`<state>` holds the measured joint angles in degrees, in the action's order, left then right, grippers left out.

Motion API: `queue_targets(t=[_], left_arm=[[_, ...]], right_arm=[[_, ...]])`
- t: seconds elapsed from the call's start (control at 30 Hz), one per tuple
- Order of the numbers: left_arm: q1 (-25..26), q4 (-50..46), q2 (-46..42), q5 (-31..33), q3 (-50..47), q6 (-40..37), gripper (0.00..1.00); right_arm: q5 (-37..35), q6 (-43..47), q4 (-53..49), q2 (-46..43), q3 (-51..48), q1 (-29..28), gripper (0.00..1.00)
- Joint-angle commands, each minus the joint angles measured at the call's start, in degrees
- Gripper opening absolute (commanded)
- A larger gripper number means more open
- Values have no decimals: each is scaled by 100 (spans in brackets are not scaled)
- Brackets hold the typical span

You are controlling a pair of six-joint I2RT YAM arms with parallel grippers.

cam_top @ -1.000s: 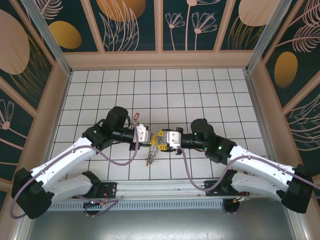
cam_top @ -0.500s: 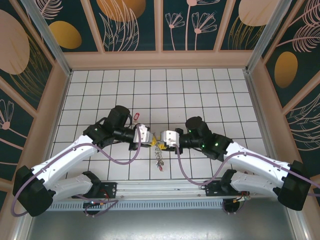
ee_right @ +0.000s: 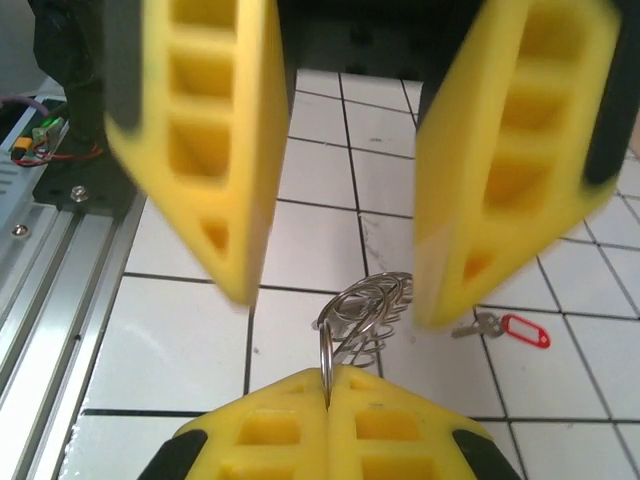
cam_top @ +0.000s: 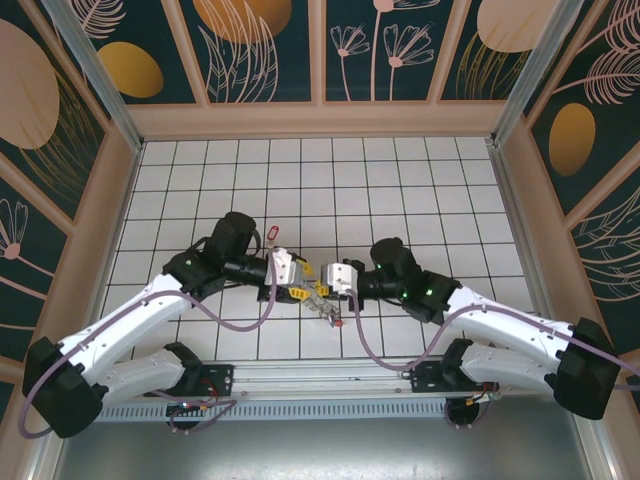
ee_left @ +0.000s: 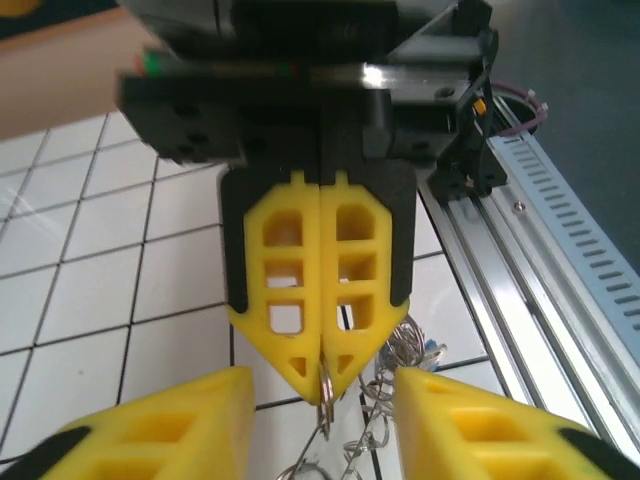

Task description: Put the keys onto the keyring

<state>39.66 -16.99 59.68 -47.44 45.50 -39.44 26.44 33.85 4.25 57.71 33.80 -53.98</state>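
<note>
pinching keyring (ee_right: 328, 348) edge, right hand (ee_right: 328, 390) clamped; left hand (ee_right: 335, 295) apart, seemingly clear of it.

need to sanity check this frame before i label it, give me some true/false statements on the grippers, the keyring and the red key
1. The right gripper is shut on the keyring. True.
2. The left gripper is clamped shut as well. False: its fingers stand wide apart, either side of the keyring.
3. A red-tagged key lies flat on the tiled table. True.
4. The red-tagged key already hangs on the keyring. False: it lies on the table, apart from the keyring.
5. Both grippers have blue fingers. False: the fingers are yellow.
</note>
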Motion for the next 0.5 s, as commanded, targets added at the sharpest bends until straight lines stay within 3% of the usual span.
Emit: queue_targets(t=[0.0, 0.03, 0.07, 0.1, 0.2, 0.4, 0.47], left_arm=[[17, 939, -440, -243, -484, 916, 51], [20, 1295, -570, -182, -679, 1248, 61], [17, 1629, -651, -84, -835, 1643, 93], [20, 2020, -717, 73, -984, 2144, 99], [24, 2597, -743, 691, -1070, 3313, 99], [18, 2783, -830, 1025, -1046, 4104, 99], [19, 2807, -860, 921, -1085, 4036, 99]], right_arm=[[105, -550, 1150, -364, -339, 10, 0], [124, -693, 1423, -436, -472, 10, 0], [141, -830, 1682, -499, -607, 10, 0], [168, -967, 2009, -572, -761, 10, 0], [221, -1308, 2720, -661, -1074, 10, 0], [235, -1606, 3345, -631, -1248, 19, 0], [237, -1723, 3565, -613, -1286, 19, 0]])
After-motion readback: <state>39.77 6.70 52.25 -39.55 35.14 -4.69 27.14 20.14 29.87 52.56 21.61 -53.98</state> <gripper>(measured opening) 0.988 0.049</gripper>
